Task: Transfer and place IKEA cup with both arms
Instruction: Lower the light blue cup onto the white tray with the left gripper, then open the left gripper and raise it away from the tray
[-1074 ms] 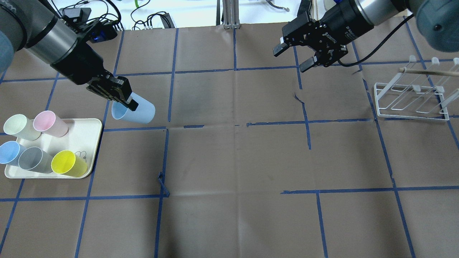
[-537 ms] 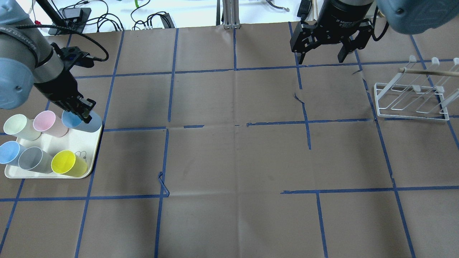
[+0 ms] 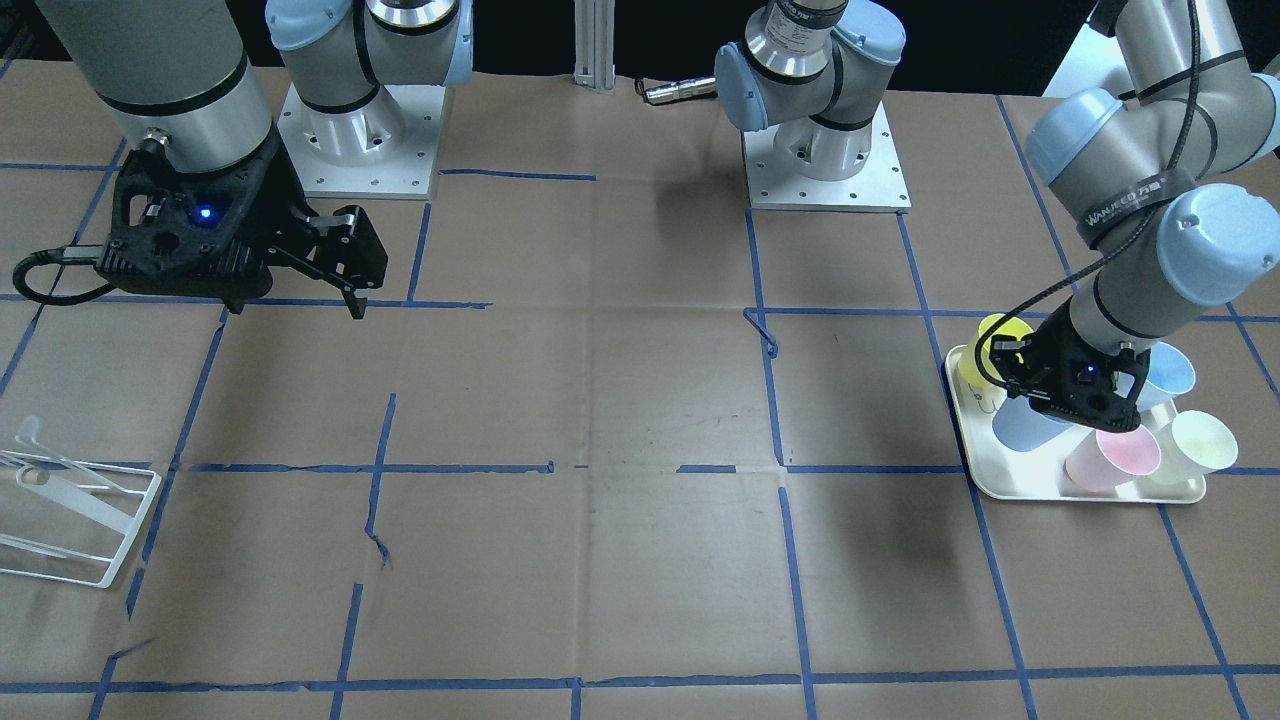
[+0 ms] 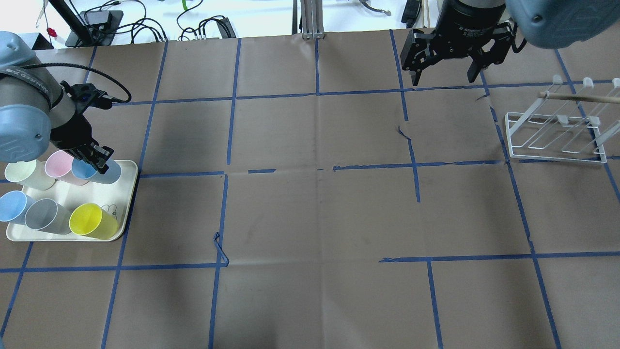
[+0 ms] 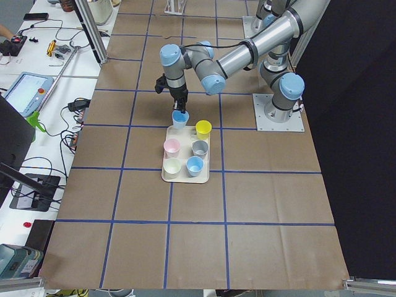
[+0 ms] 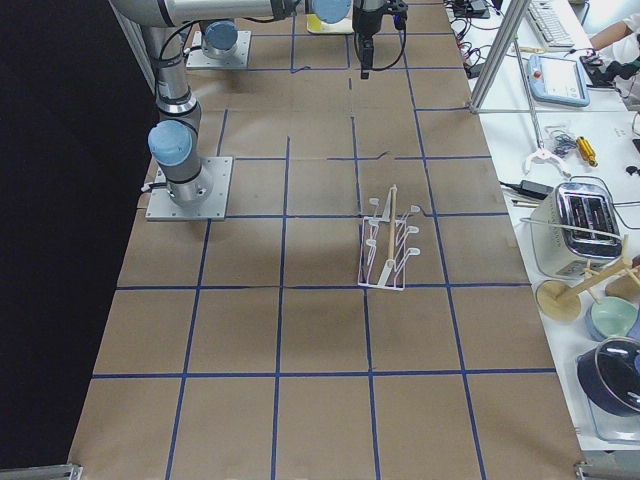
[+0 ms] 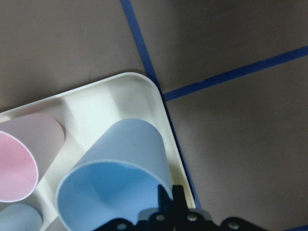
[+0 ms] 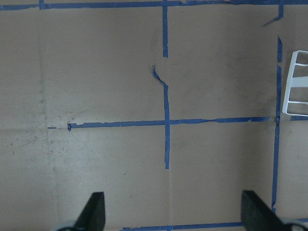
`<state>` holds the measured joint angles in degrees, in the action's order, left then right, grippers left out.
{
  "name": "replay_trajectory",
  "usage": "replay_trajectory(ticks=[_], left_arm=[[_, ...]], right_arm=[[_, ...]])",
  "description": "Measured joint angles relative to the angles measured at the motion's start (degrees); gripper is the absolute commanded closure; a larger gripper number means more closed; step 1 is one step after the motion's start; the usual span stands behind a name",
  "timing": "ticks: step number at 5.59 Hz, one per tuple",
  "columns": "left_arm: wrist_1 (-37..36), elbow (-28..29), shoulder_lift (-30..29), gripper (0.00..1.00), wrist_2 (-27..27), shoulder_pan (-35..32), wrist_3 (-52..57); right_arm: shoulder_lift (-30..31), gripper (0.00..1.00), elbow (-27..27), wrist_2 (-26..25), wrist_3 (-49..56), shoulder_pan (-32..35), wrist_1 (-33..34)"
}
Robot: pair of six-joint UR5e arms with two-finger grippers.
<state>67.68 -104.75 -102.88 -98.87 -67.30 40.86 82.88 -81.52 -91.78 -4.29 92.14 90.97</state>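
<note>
The IKEA cup (image 4: 107, 173) is light blue and stands tilted over the far right corner of the cream tray (image 4: 110, 193). My left gripper (image 4: 95, 163) is shut on its rim. The left wrist view shows the cup (image 7: 122, 168) leaning inside the tray corner (image 7: 130, 94) with a finger pinching the rim. The cup also shows in the front-facing view (image 3: 1022, 426) and in the left view (image 5: 180, 117). My right gripper (image 4: 443, 80) is open and empty above the table's far right part. Its fingers (image 8: 94, 212) stand wide apart over bare paper.
The tray also holds a twin light-blue cup (image 4: 12, 206), a grey cup (image 4: 46, 215), a yellow cup (image 4: 92, 221), a pink cup (image 4: 62, 164) and a pale green cup (image 4: 23, 172). A white wire rack (image 4: 557, 138) stands at the right. Cables lie past the far edge.
My left gripper has carried the light-blue cup left and down from above the table onto the tray's corner. My right gripper has turned and shifted right towards the rack side.
</note>
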Motion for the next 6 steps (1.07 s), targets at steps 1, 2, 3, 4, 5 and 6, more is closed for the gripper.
replay_trajectory(ticks=[1, 2, 3, 4, 5, 6], left_arm=[[-0.48, 0.3, -1.86, 0.95, -1.59, 0.11, 0.01], [-0.5, 0.36, -2.91, 0.94, -2.18, 0.14, 0.01], [-0.5, 0.45, -4.07, 0.78, -2.32, 0.15, 0.01], [-0.58, 0.6, -5.08, 0.04, -2.31, 0.13, 0.01], [-0.61, 0.72, -5.64, 0.01, -2.29, 0.09, 0.01], [-0.6, 0.93, -5.82, 0.01, -2.35, -0.04, -0.02]], right_arm=[[0.23, 0.0, -0.03, 0.71, -1.28, -1.78, -0.16], [0.41, 0.0, -0.02, 1.98, -1.92, -2.74, -0.45], [0.56, 0.0, 0.09, 2.56, -2.3, -2.89, -0.85], [0.63, 0.0, 0.17, 2.5, -2.82, -2.81, -1.18], [0.63, 0.0, 0.18, 2.45, -3.32, -2.72, -1.28], [0.47, 0.0, 0.05, 2.41, -3.44, -2.68, -1.47]])
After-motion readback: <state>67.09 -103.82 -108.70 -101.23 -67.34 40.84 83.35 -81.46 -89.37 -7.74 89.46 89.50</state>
